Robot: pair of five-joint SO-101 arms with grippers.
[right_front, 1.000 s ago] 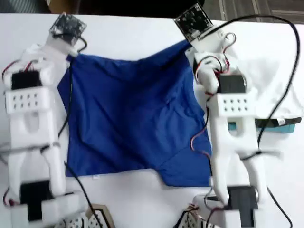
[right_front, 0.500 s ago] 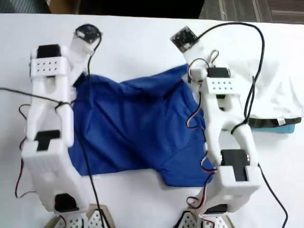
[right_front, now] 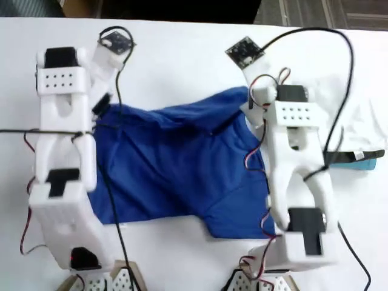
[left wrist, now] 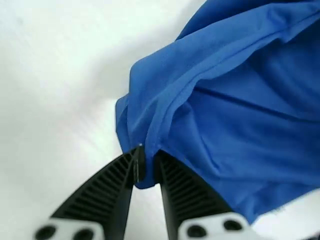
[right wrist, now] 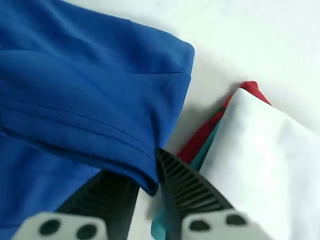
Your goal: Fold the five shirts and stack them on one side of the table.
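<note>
We see blue shirt (right_front: 170,163) lying side-to-side | left gripper (left wrist: 145,167), right gripper (right wrist: 148,175) both pinch its far edge | white-topped stack (right wrist: 260,150) beside

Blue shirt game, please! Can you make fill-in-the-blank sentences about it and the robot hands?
1. The number of hands holding the blue shirt is ____: the left hand and the right hand.
2. Each hand is ____ on an edge of the shirt.
3. Beside the right hand, the top folded shirt is ____.
4. Under it peek a teal layer and a ____ one.
Missing words: two; shut; white; red.
</note>
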